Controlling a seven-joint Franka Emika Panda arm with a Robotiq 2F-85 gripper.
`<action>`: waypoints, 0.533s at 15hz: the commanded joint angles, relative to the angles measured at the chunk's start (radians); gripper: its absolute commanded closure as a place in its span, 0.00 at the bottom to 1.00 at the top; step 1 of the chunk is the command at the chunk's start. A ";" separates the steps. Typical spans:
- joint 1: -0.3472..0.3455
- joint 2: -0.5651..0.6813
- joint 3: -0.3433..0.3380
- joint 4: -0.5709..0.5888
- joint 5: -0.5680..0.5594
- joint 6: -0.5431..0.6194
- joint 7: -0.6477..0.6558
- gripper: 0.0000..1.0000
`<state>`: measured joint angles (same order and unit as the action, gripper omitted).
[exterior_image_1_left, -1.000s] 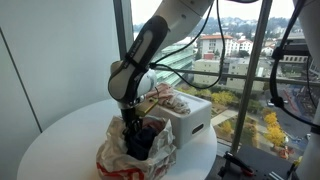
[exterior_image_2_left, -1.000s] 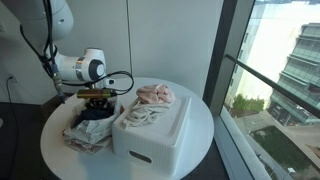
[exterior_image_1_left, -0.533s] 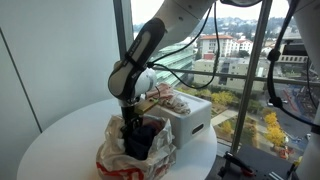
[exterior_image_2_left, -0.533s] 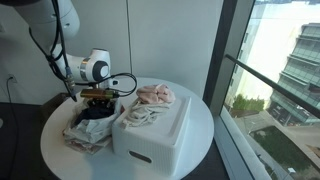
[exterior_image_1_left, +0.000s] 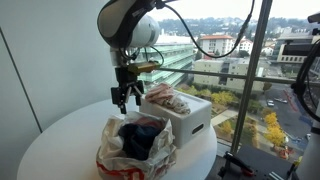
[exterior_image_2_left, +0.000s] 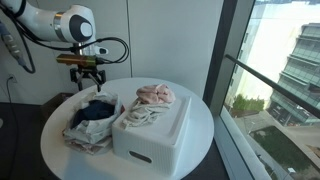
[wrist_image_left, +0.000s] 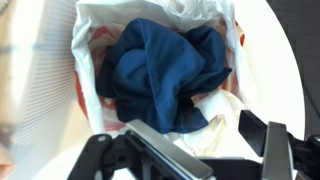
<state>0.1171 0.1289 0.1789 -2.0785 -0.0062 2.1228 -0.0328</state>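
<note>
A crumpled dark blue cloth (wrist_image_left: 165, 70) lies inside a white plastic bag with red print (exterior_image_1_left: 135, 150) on the round white table (exterior_image_1_left: 60, 135). The same blue cloth (exterior_image_2_left: 97, 112) fills the mouth of the bag (exterior_image_2_left: 85, 135) in both exterior views. My gripper (exterior_image_1_left: 125, 97) hangs well above the bag, open and empty. In the wrist view the gripper (wrist_image_left: 205, 145) looks straight down at the cloth, its two dark fingers (wrist_image_left: 165, 150) spread apart with nothing between them.
A white box (exterior_image_2_left: 150, 135) stands beside the bag with pale pink and cream cloths (exterior_image_2_left: 155, 95) heaped on top. Tall windows (exterior_image_1_left: 215, 60) lie just beyond the table. A wall (exterior_image_2_left: 160, 40) stands behind it.
The gripper was down in the bag, shut on the blue cloth. It has opened, let go of the cloth and risen well above the bag.
</note>
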 joint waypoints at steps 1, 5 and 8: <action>-0.018 -0.190 -0.055 -0.034 -0.056 -0.041 0.100 0.00; -0.093 -0.229 -0.134 0.015 -0.128 -0.025 0.173 0.00; -0.141 -0.163 -0.178 0.073 -0.163 -0.015 0.195 0.00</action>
<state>0.0073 -0.1009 0.0259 -2.0670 -0.1354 2.0894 0.1214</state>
